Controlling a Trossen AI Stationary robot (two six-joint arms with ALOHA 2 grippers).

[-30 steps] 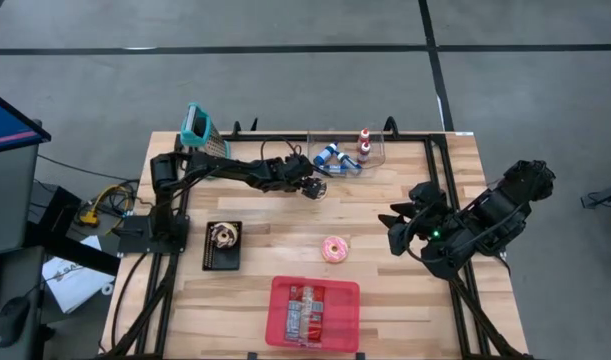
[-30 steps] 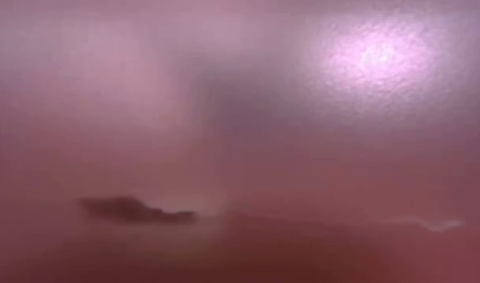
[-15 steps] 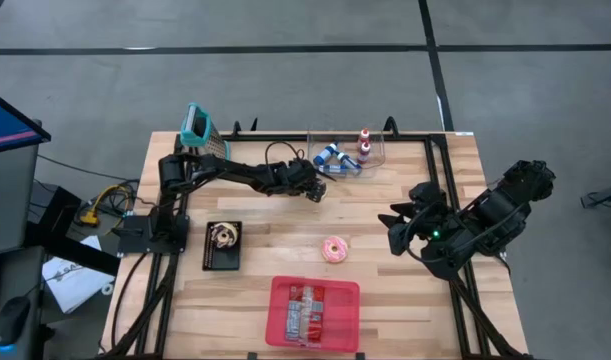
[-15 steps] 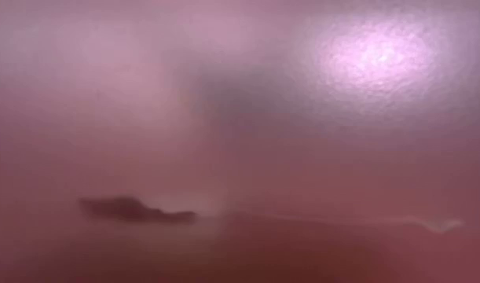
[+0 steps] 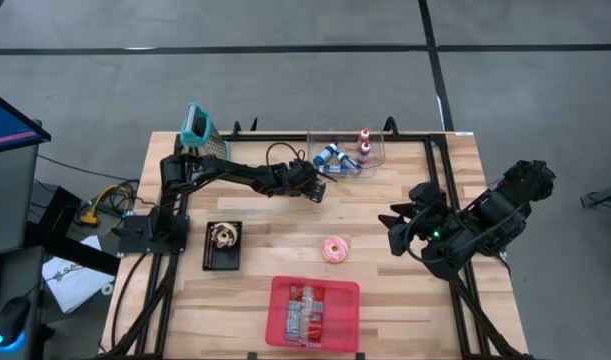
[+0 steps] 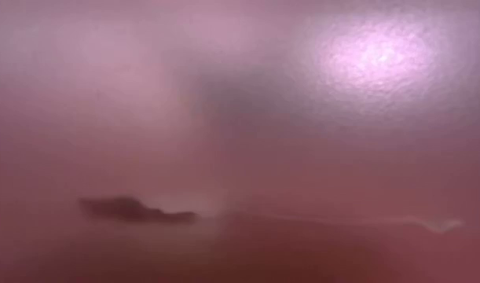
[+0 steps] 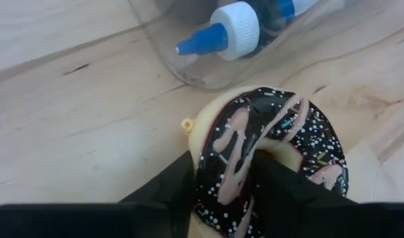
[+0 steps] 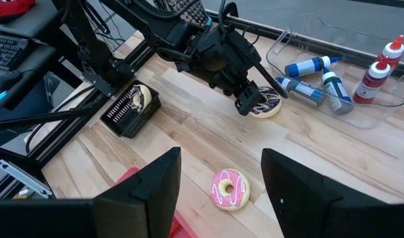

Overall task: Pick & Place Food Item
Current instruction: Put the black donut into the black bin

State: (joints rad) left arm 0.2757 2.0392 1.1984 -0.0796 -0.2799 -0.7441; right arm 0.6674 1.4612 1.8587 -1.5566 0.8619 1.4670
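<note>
A chocolate-glazed donut (image 7: pixel 268 145) with pink drizzle and sprinkles lies on the wooden table just in front of the clear container (image 5: pixel 347 155). My left gripper (image 5: pixel 313 190) is down on it, closing on its ring; the right wrist view shows the same donut (image 8: pixel 266 104) under that gripper. A pink donut (image 5: pixel 334 249) lies flat at the table's middle. My right gripper (image 5: pixel 397 228) hangs open above the table's right side, holding nothing. My left gripper has one finger (image 7: pixel 278 178) in the donut's hole and the other (image 7: pixel 178 188) against its outer rim, pinching the ring's near section (image 7: pixel 225 165) between them. The fingers slant down from the table's left. The donut's underside rests on the table.
A red tray (image 5: pixel 313 310) with packets sits at the near edge. A black basket (image 5: pixel 222 243) holding a donut stands at the left. The clear container holds glue bottles (image 8: pixel 314 73). A teal grater (image 5: pixel 198 128) stands at the far left. The low view is blocked by a red blur.
My left gripper has sunk a little onto the chocolate donut and is still closing. The donut stays where it was.
</note>
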